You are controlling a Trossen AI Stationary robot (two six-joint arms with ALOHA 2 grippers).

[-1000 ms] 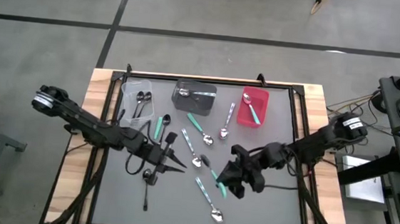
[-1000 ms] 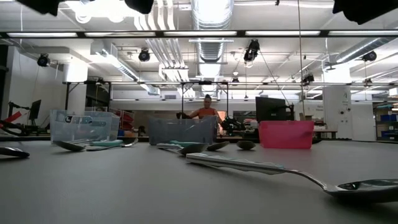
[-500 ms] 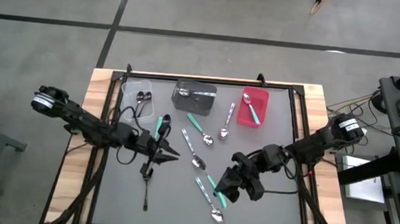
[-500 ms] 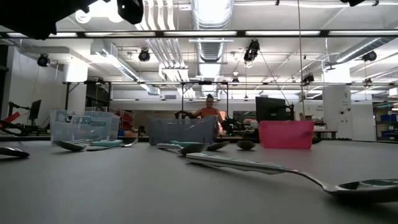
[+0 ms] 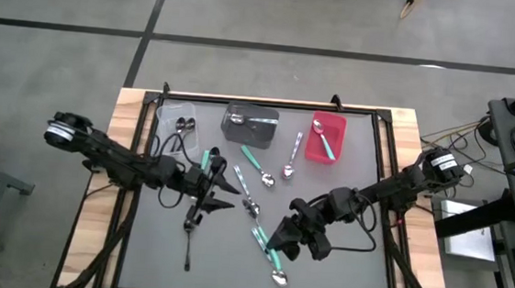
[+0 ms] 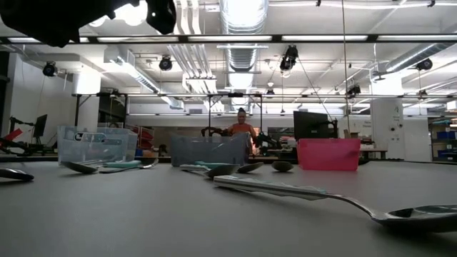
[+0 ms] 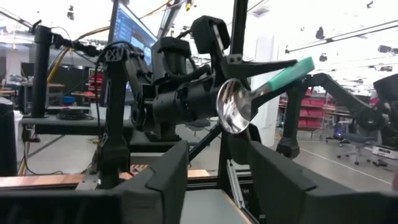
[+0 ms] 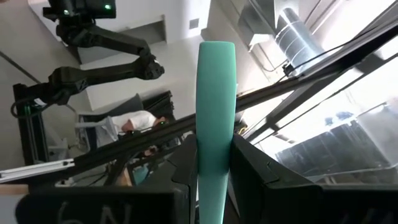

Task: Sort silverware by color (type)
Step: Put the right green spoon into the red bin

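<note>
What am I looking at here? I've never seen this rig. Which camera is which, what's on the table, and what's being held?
These are two robot arms at a table, each ending in a two-finger gripper. The high view looks straight down, and the low view sits at table height. Each wrist view looks out past that arm's own fingers.

Loose spoons lie on the grey mat: black, silver and teal-handled. At the far edge stand a clear bin, a grey bin and a red bin, each with spoons in it.

The right gripper is shut on a teal spoon, held up off the mat. The left wrist view shows it too. The left gripper is open and holds nothing.
</note>
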